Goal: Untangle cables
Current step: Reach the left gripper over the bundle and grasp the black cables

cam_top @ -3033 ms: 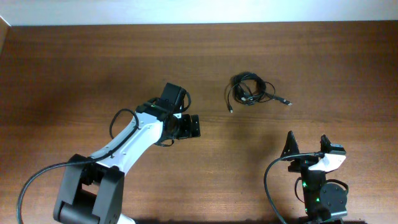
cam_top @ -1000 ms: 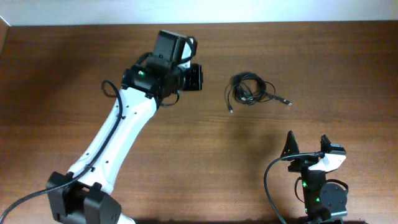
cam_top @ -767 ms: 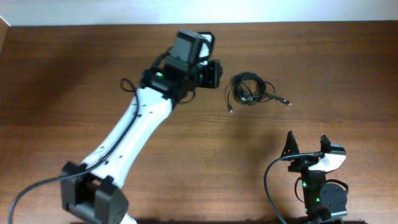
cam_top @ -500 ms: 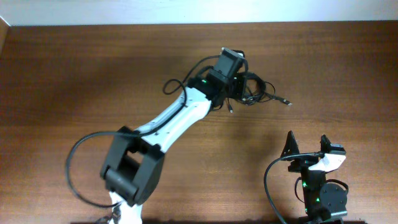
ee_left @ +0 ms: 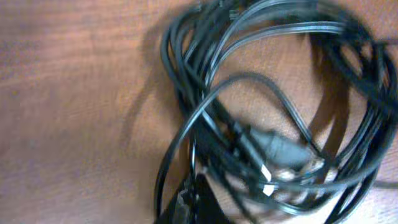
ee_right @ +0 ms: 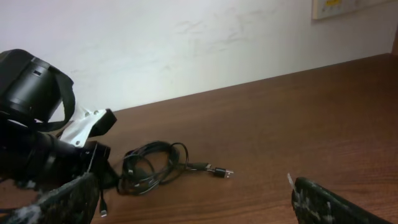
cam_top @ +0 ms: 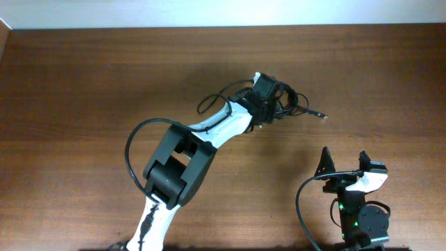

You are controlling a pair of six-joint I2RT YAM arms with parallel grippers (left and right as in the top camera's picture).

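The cables [cam_top: 291,104] lie as a small coiled black bundle on the brown table [cam_top: 83,104], right of centre at the back. My left gripper [cam_top: 269,99] has reached over the bundle's left edge. In the left wrist view the cables [ee_left: 267,124] fill the middle and right of the frame, blurred. The left gripper [ee_left: 189,200] is shut, with a thin strand running into its tips. One plug end [cam_top: 322,115] trails off to the right. My right gripper [cam_top: 345,162] stands open near the front right, apart from the bundle. From there the cables [ee_right: 149,168] lie ahead of the right gripper [ee_right: 191,183].
A white wall [ee_right: 186,43] borders the table's far edge. A second small plug [cam_top: 258,123] lies just below the bundle. The left arm's own thick black cable [cam_top: 139,139] loops beside its white links.
The left arm has swung from the table's left-centre up and right onto the bundle. Its jaws stayed open on the way and have closed at the bundle's left edge. The right arm is unmoved.
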